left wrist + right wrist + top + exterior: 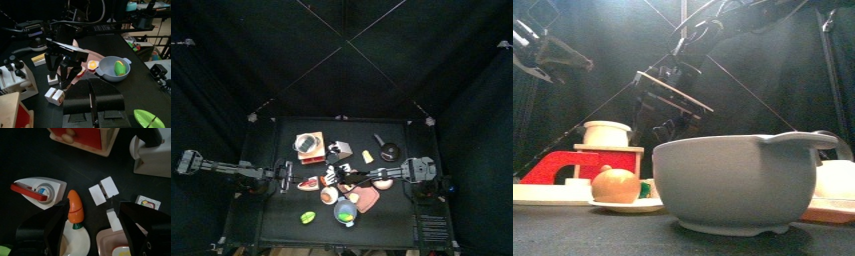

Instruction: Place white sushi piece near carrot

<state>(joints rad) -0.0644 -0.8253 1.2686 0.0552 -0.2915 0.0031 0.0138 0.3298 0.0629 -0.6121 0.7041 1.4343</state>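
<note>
In the right wrist view an orange carrot (75, 208) with a green top lies on the black table, its top end touching a white plate (79, 242). Two white sushi blocks (103, 191) lie side by side just beside it. A slimmer white piece (113, 220) lies between my right jaws. My right gripper (90, 225) is open and hovers above these pieces; it also shows in the top view (335, 178). The left wrist view shows white blocks (55, 95) under the right arm's fingers (67, 75). My left gripper (93, 102) is shut and empty, resting at the table's left (289, 172).
A grey bowl (740, 185) holding a green and yellow item (119, 67) stands at the front. A red and wood toy (83, 138), a toy iron (37, 190), a pink plate (113, 244) and a small picture-faced sushi block surround the carrot. An orange ball (616, 185) sits on a plate.
</note>
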